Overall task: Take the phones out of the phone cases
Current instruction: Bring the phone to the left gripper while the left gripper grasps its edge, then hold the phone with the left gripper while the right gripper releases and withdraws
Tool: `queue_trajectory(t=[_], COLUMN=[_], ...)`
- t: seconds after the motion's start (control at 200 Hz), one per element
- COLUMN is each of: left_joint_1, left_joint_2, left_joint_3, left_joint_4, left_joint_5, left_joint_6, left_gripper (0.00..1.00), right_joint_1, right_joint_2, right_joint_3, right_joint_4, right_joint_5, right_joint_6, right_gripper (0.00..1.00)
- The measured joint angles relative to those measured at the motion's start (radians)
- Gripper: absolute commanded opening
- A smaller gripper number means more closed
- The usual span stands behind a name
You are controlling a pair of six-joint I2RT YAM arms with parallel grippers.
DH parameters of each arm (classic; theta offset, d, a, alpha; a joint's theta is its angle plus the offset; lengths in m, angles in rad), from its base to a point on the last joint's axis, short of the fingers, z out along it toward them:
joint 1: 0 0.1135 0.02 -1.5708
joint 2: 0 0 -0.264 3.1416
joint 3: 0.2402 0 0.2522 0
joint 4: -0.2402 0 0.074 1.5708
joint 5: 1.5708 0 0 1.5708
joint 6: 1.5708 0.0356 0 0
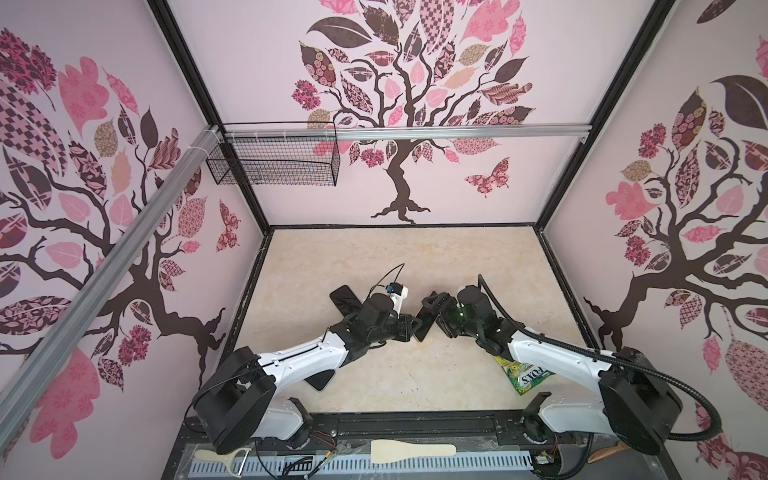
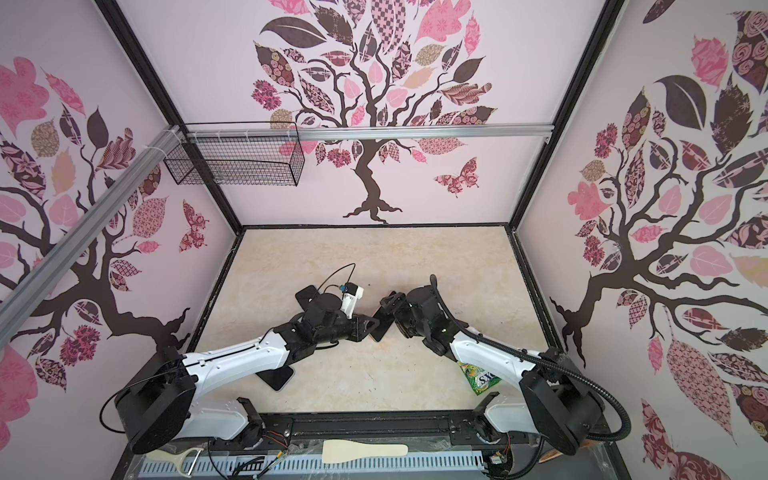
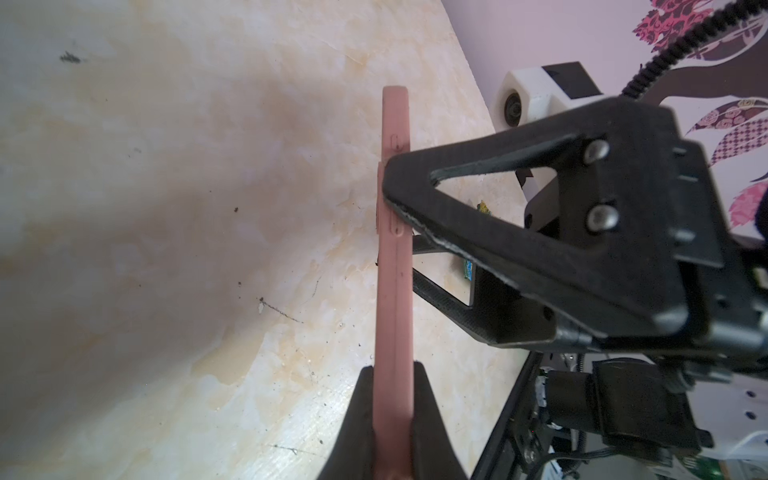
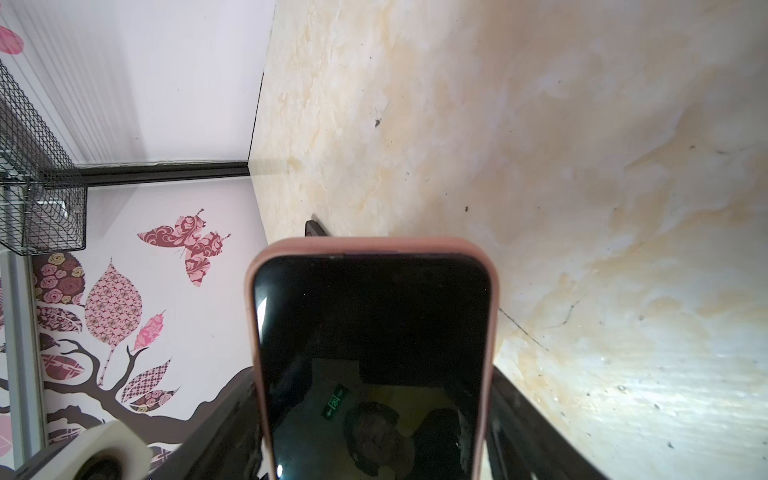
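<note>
Phone (image 4: 370,324), dark screen facing the right wrist camera, sits fully inside the pink phone case (image 4: 493,316), whose rim runs unbroken around the glass. The cased phone is held on edge between the two arms over the middle of the table (image 1: 374,257); whether its lower corner touches the tabletop cannot be told. The left gripper (image 1: 409,326) is closed almost completely, and in the left wrist view its two black fingers (image 3: 432,415) press against the front and back of the case at one end, pinching its thin dimension. The right gripper (image 1: 432,309) stands wide and spans the case across its breadth. One triangular finger (image 3: 498,216) has its tip against the long side edge by the button cut-outs, and the other lies on the far side. So both grippers grip the case, close together and nearly tip to tip. Each arm reaches inward from its base at a near corner, with the white forearm low and slanting toward the centre and the wrists turned to face one another. A green sweet packet (image 1: 519,374) lies under the right forearm.
</note>
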Motion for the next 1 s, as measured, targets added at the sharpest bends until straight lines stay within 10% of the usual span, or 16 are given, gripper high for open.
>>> queue_trajectory(t=[0.18, 0.555, 1.0], left_joint_1=[-0.008, 0.029, 0.063], left_joint_2=[-0.013, -0.070, -0.156], left_joint_3=[0.050, 0.162, 0.161], left_joint_4=[-0.051, -0.329, -0.379], left_joint_5=[-0.024, -0.159, -0.043], left_joint_6=[0.014, 0.043, 0.163], left_gripper=[0.00, 0.00, 0.00], right_joint_1=[0.001, 0.000, -0.002], right_joint_2=[-0.066, -0.277, -0.269], right_joint_3=[0.000, -0.003, 0.265], right_joint_4=[-0.008, 0.013, -0.306], right_joint_5=[0.053, 0.219, -0.028], right_joint_6=[-0.066, -0.506, -1.197], right_gripper=[0.99, 0.99, 0.85])
